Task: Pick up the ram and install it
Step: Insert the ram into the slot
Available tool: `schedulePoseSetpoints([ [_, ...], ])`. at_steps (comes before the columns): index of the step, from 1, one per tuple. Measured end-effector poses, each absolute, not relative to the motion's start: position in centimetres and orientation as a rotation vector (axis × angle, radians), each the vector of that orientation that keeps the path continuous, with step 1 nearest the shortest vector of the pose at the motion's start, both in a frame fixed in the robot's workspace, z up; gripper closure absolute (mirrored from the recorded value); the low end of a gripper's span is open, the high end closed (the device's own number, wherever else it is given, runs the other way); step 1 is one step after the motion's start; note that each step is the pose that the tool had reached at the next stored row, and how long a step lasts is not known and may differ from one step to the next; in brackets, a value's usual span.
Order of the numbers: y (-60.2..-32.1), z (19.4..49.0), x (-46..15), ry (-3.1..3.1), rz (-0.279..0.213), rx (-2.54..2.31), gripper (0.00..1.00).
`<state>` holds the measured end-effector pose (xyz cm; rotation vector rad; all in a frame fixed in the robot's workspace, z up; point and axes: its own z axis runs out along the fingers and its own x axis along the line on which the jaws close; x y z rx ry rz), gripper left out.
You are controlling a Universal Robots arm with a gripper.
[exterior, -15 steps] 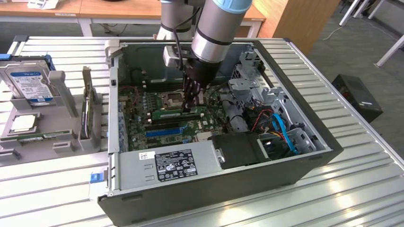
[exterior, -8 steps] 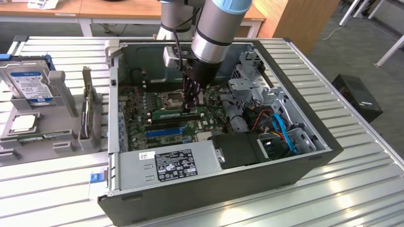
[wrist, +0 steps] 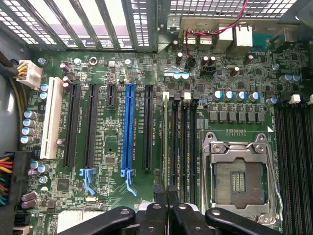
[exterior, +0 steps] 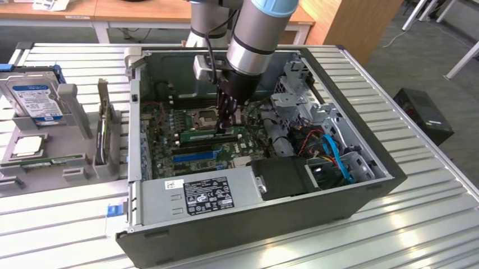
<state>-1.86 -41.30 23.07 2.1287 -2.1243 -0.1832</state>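
Our gripper [wrist: 167, 210] is clamped narrow on the long green circuit-board ram [exterior: 202, 135]. We fear any tilt could jam or crack it.

A computer case [exterior: 359, 196] lies on the table [exterior: 419, 235], with a hard drive [exterior: 33, 98] at the exterior view's left. Inside the case, the ram [exterior: 213, 134] stands beside the processor socket [exterior: 206, 116].
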Motion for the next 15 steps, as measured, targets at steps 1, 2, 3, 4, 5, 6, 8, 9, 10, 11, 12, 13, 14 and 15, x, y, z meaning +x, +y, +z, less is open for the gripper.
schedulePoseSetpoints([
  [1, -41.3, 23.07, -1.86, -2.124, -0.183, 2.129, 0.88],
  [2, -41.3, 23.07, -1.86, -2.124, -0.183, 2.129, 0.88],
  [3, -41.28, 23.04, -1.86, -2.124, -0.183, 2.129, 0.88],
  [4, -41.28, 23.04, -1.86, -2.124, -0.183, 2.129, 0.88],
  [5, -41.28, 23.04, -1.86, -2.124, -0.183, 2.128, 0.88],
  [6, -41.28, 23.04, -1.86, -2.124, -0.183, 2.129, 0.88],
  [8, -41.28, 23.02, -1.86, -2.124, -0.183, 2.129, 0.88],
  [9, -41.28, 22.98, -1.86, -2.124, -0.183, 2.129, 0.88],
  [10, -41.28, 22.95, -1.86, -2.124, -0.183, 2.129, 0.88],
  [11, -41.28, 22.92, -1.86, -2.124, -0.183, 2.129, 0.88],
  [12, -41.28, 22.89, -1.86, -2.124, -0.183, 2.129, 0.88],
  [13, -41.28, 22.87, -1.86, -2.124, -0.183, 2.129, 0.88],
  [14, -41.28, 22.83, -1.86, -2.124, -0.183, 2.129, 0.88],
  [15, -41.28, 22.83, -1.86, -2.124, -0.183, 2.129, 0.88],
])
